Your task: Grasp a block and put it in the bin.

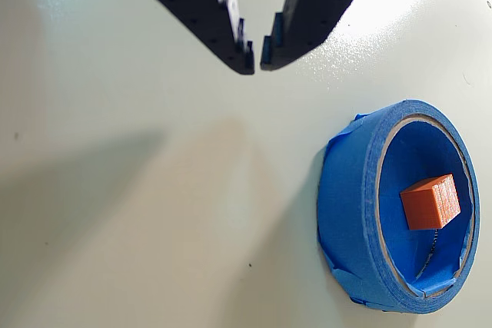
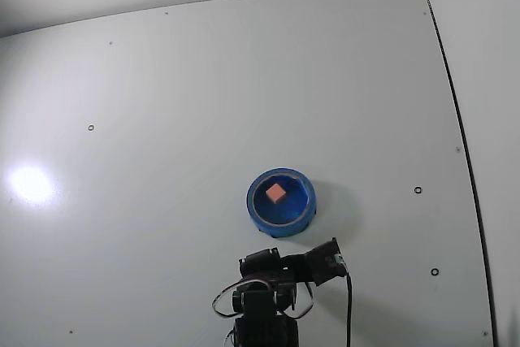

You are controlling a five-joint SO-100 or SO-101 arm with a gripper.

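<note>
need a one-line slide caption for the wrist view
Block rests inside the blue bin; the empty gripper, nearly closed, hangs over bare table beside it.

- block (image 1: 430,202): small orange-pink cube, plain faces; lies inside the bin on its floor, slightly rotated in the wrist view; near centre in the fixed view (image 2: 276,193)
- bin (image 1: 350,197): round, low, bright blue, thick rim; upright on the white counter (image 2: 162,119)

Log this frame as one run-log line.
block: inside bin | gripper: empty, nearly closed, clear of bin | table: nothing else loose
</note>
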